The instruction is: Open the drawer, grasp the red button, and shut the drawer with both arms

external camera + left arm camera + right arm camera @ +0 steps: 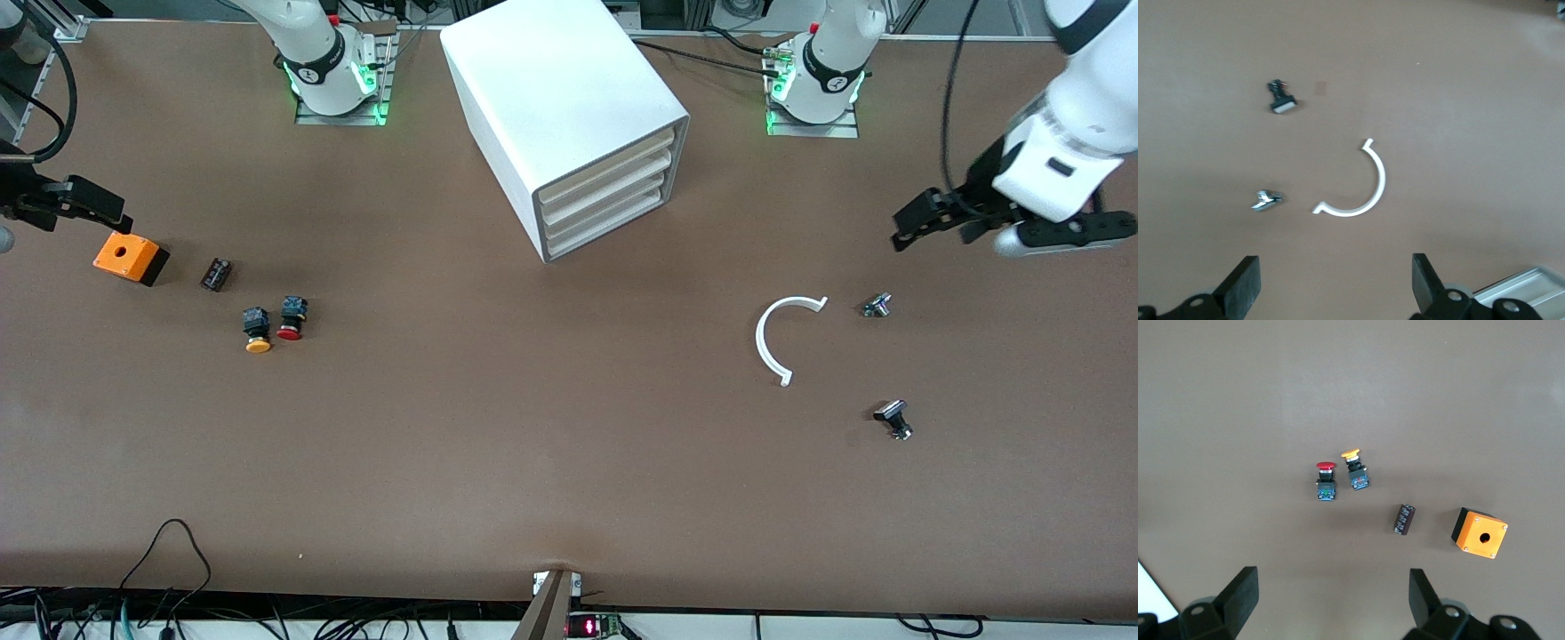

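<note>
The white cabinet (pixel 569 107) stands between the arms' bases with its four cream-fronted drawers (pixel 605 191) all shut. The red-capped button (pixel 291 318) lies on the table toward the right arm's end, beside a yellow-capped one (pixel 257 330). It also shows in the right wrist view (pixel 1326 481). My right gripper (pixel 93 203) is open and empty, over the table by the orange box (pixel 130 257); its jaws stand wide apart in the right wrist view (pixel 1331 600). My left gripper (pixel 916 224) is open and empty over the left arm's end of the table, also open in its wrist view (pixel 1336 287).
A small black part (pixel 216 274) lies between the orange box and the buttons. A white C-shaped ring (pixel 782 338) and two small metal parts (pixel 877 306) (pixel 894 419) lie toward the left arm's end. Cables hang at the table's front edge.
</note>
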Robot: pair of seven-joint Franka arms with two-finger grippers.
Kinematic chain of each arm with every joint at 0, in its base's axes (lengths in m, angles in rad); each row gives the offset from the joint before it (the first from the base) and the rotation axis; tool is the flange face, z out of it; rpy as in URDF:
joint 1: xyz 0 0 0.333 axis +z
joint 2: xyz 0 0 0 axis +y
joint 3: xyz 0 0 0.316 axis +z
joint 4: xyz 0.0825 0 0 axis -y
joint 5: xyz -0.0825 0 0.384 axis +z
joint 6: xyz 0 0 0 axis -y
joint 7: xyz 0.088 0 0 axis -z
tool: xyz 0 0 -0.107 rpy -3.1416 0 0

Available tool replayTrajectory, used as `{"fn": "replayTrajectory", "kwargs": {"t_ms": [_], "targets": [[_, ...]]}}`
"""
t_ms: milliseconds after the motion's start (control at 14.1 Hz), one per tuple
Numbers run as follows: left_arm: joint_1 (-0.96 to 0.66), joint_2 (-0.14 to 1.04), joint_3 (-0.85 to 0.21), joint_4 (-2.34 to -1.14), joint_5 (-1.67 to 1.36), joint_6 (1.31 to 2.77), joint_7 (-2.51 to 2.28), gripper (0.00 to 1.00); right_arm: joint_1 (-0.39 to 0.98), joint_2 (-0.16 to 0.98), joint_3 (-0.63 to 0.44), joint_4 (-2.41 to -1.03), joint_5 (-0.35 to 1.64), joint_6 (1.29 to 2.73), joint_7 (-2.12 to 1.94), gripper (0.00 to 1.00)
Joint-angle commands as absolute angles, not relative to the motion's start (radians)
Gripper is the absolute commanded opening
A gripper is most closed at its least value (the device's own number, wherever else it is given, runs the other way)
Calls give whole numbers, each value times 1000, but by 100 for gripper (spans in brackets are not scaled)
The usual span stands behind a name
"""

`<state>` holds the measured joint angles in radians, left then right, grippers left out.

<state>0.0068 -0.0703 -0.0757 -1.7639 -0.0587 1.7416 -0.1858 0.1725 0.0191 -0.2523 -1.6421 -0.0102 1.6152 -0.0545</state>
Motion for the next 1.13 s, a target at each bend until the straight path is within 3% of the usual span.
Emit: {"fn": "replayTrajectory", "kwargs": {"t_ms": [0,1064], "targets": [[3,-51,-66,-1671,4,1616,-86,100,176,0,-242,-1652,-31,1629,-34,100],[3,2,-69,-1643,0,1655,-90,100,144,8,-203,-1654,-32,1634,-23,100]]}}
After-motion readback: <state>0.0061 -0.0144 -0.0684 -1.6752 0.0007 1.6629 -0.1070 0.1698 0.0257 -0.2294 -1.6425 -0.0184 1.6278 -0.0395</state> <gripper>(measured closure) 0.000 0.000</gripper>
